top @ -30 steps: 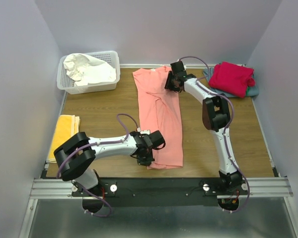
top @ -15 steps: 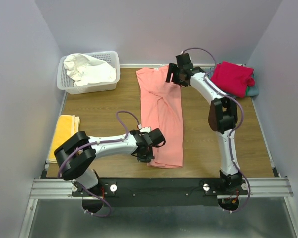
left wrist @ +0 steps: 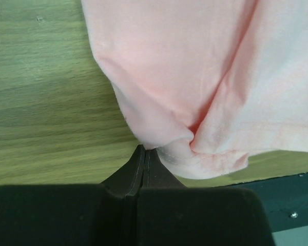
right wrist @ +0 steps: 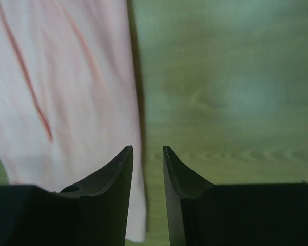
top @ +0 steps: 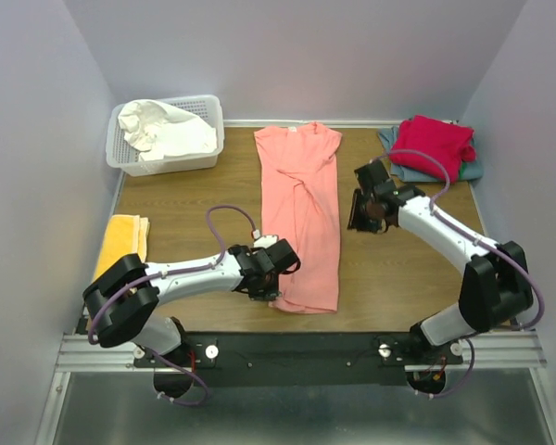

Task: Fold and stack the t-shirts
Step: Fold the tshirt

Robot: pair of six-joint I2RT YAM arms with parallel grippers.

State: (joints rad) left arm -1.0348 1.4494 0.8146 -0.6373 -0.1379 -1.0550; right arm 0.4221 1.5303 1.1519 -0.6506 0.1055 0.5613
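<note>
Your left hand was shut tight, pinching the near left corner of the long salmon-pink cloth shirt. The shirt lay flat down the middle of the brown wooden counter. Your right hand was partly open and empty, just beside the shirt's right edge.

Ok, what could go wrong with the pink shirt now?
The left claw pinches only the very edge of the pink shirt, so the cloth might slip out when pulled. The right claw is open right at the shirt's side edge, so it might miss the cloth.
</note>
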